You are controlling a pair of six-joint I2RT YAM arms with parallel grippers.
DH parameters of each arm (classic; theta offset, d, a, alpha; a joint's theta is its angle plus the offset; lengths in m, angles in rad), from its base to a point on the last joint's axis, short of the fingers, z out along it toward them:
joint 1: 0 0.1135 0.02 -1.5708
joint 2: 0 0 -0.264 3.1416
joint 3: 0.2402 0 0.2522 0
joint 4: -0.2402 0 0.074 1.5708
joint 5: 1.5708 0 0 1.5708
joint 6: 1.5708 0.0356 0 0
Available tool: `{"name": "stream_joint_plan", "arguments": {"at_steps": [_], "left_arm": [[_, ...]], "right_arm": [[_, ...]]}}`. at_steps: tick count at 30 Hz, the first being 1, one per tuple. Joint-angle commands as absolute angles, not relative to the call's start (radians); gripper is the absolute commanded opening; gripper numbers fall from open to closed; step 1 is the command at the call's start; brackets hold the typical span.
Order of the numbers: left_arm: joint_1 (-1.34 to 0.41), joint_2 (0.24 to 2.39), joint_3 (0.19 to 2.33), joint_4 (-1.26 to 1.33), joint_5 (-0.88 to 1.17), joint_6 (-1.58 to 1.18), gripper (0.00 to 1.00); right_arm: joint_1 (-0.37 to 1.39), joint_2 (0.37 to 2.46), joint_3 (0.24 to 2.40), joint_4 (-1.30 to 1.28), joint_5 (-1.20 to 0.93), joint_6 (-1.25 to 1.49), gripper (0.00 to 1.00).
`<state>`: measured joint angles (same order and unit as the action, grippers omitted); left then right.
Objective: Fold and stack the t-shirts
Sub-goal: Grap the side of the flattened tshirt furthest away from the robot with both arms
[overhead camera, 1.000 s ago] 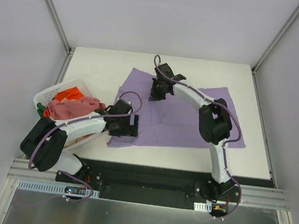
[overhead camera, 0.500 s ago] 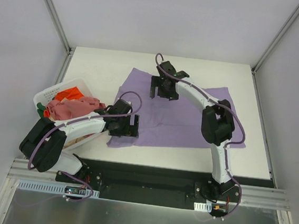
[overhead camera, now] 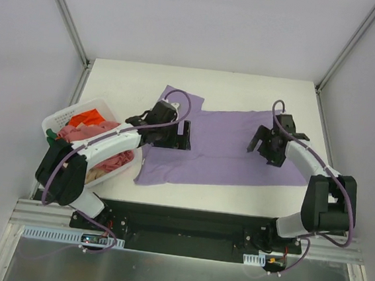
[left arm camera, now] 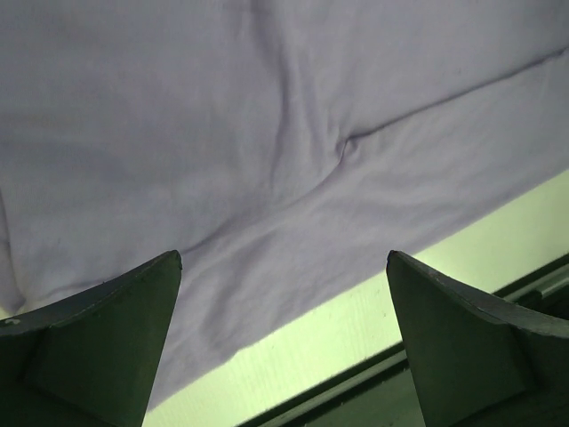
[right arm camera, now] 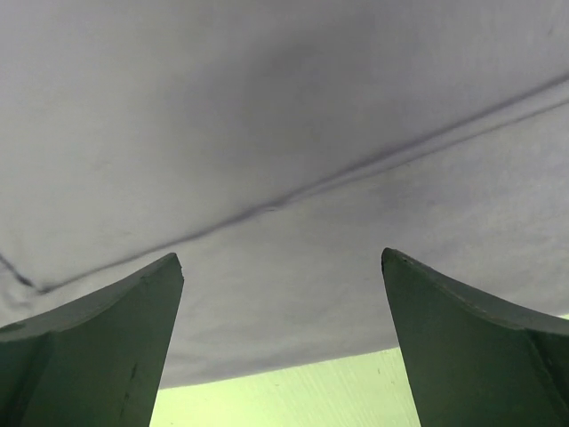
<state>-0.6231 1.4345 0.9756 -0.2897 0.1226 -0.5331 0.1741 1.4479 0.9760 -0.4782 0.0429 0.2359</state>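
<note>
A lavender t-shirt lies spread flat on the white table. My left gripper hovers over its left part, near the sleeve, open with nothing between its fingers. Over the shirt's right part my right gripper is also open and empty. The left wrist view shows creased lavender cloth under the left gripper, with the hem and bare table beyond. The right wrist view shows the lavender shirt with a seam line, under the right gripper. Salmon pink and orange-red shirts fill the basket.
A white plastic laundry basket stands at the table's left edge, beside the left arm. Metal frame posts rise at the back corners. A black strip and rail run along the near edge under the arm bases.
My right gripper opened and swung from the shirt's far middle to its right side. My left gripper moved from the shirt's near-left corner up to the middle of its left part.
</note>
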Motion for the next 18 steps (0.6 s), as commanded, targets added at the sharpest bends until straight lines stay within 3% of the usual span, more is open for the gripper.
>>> {"name": "stream_joint_plan", "arguments": {"at_steps": [1,7,18], "left_arm": [[-0.634,1.597,1.106,-0.296,0.118,-0.485,0.99],[-0.634,1.726,1.160,-0.298,0.130,-0.479,0.99],[-0.646,1.701,1.026,-0.296,0.150,-0.526,0.99]], "right_arm": [[0.086,1.509,0.893,-0.316,-0.205,0.242,0.96],[0.034,1.559,0.839,-0.313,-0.230,0.270,0.96],[0.003,1.336,0.571,-0.385,-0.173,0.313,0.96]]}}
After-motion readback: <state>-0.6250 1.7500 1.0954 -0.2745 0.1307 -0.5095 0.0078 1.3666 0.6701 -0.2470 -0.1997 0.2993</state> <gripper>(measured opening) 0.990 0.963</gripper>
